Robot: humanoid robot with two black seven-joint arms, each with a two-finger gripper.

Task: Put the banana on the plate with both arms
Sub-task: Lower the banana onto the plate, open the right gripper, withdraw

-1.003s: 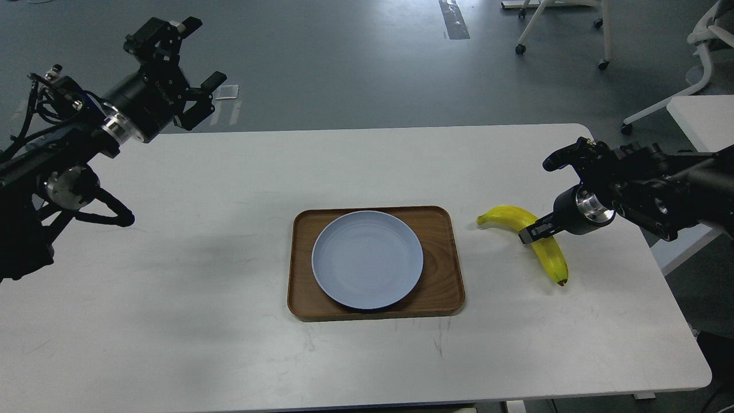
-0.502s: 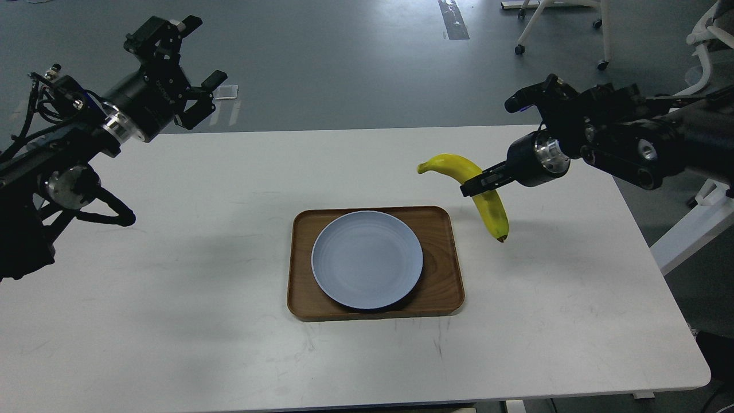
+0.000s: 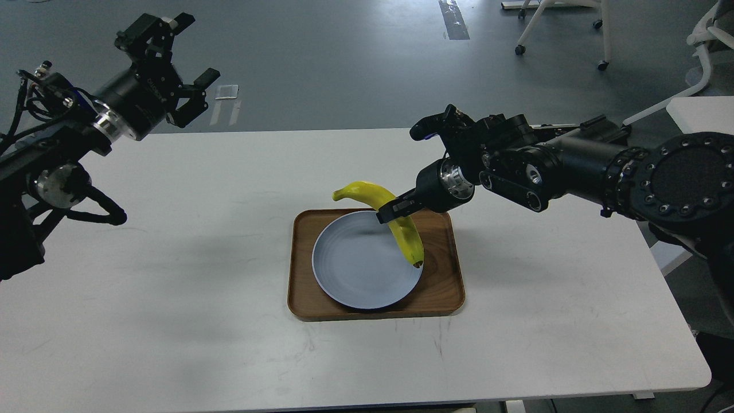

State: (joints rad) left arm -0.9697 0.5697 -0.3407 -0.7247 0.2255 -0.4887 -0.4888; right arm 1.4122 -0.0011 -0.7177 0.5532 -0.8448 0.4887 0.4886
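The white table (image 3: 172, 298) bore faint scuffs. At its centre a tray (image 3: 441, 287) held the plate (image 3: 355, 269). The right gripper (image 3: 390, 211) pinched the banana (image 3: 401, 229) mid-length, held above the plate's right rim (dark end lowest). The left gripper (image 3: 172, 63) hung spread, empty. Beyond: grey floor (image 3: 344, 57), chairs (image 3: 562, 28).

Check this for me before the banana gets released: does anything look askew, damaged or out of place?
Nothing stands out. The banana hangs intact in the right gripper over the plate, which sits flat inside the tray. The left gripper is open and raised far off.
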